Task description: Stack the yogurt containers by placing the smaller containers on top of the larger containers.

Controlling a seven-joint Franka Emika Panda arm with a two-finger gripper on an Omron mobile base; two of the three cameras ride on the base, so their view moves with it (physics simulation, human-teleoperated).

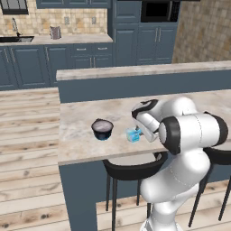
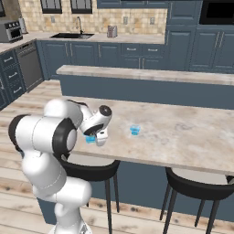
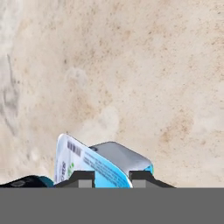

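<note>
The dark round tub (image 1: 103,129) with a pale top stands on the counter's left part; its edge (image 3: 26,181) also shows at the hand view's lower left. One light-blue cup (image 3: 100,162) sits tilted between my fingertips, and my gripper (image 3: 112,177) is shut on it. From the base views this cup (image 1: 133,134) (image 2: 90,139) is low over the counter, right of the tub, under the gripper (image 1: 138,131) (image 2: 97,138). The other small light-blue cup (image 2: 134,130) stands alone further right. In the right base view my arm hides the tub.
The beige marble counter (image 1: 81,144) has its front edge close to the cup. Dark stools (image 1: 131,169) (image 2: 201,185) stand under that edge. A raised ledge (image 2: 146,73) runs along the counter's far side.
</note>
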